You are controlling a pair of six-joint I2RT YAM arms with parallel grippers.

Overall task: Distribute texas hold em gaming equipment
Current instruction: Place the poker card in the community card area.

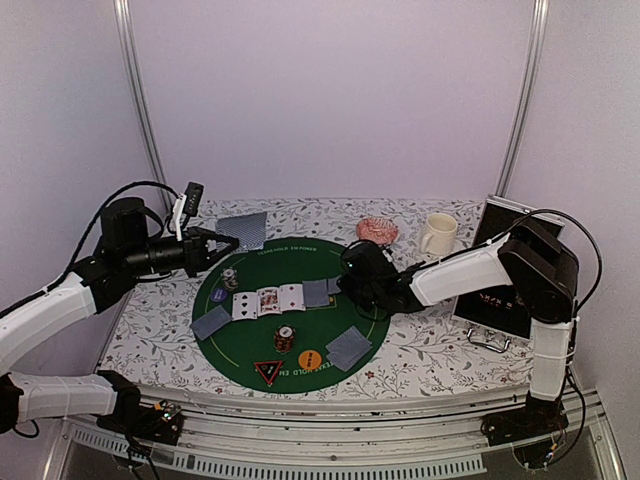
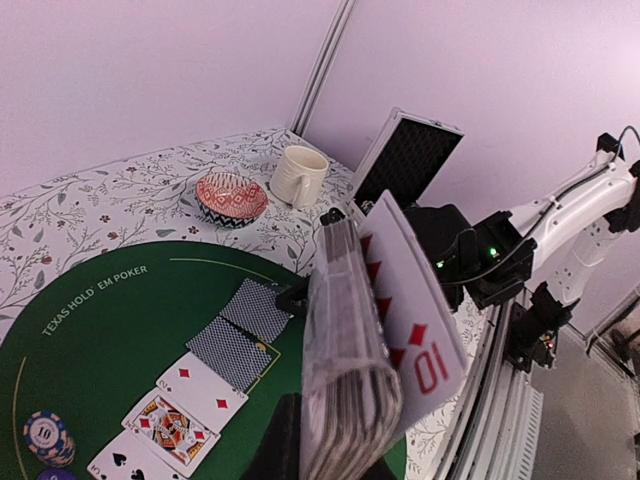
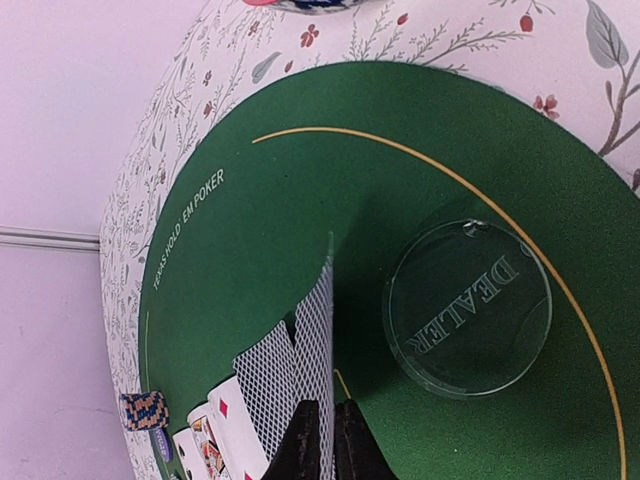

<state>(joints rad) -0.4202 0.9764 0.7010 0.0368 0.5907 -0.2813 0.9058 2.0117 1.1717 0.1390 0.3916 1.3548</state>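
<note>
My left gripper (image 1: pixel 222 243) hovers over the mat's far left, shut on a deck of playing cards (image 2: pixel 345 370) with a ten of diamonds (image 2: pixel 415 310) on its face. My right gripper (image 1: pixel 345 283) is shut on one grey-blue-backed card (image 3: pixel 322 330), held on edge at the right end of the card row (image 1: pixel 280 299). That row has three face-up cards, then face-down cards (image 2: pixel 232 350). Chip stacks (image 1: pixel 231 277) (image 1: pixel 285 338), an orange button (image 1: pixel 309 358), a blue button (image 1: pixel 222 295) and the triangular marker (image 1: pixel 268 372) lie on the green mat (image 1: pixel 300 262).
A clear DEALER disc (image 3: pixel 468 308) lies right of the held card. Face-down card pairs lie at the left (image 1: pixel 212 322) and near right (image 1: pixel 348 347). The bowl (image 1: pixel 377 231), mug (image 1: pixel 437 234) and open black case (image 1: pixel 500 270) stand at the back right.
</note>
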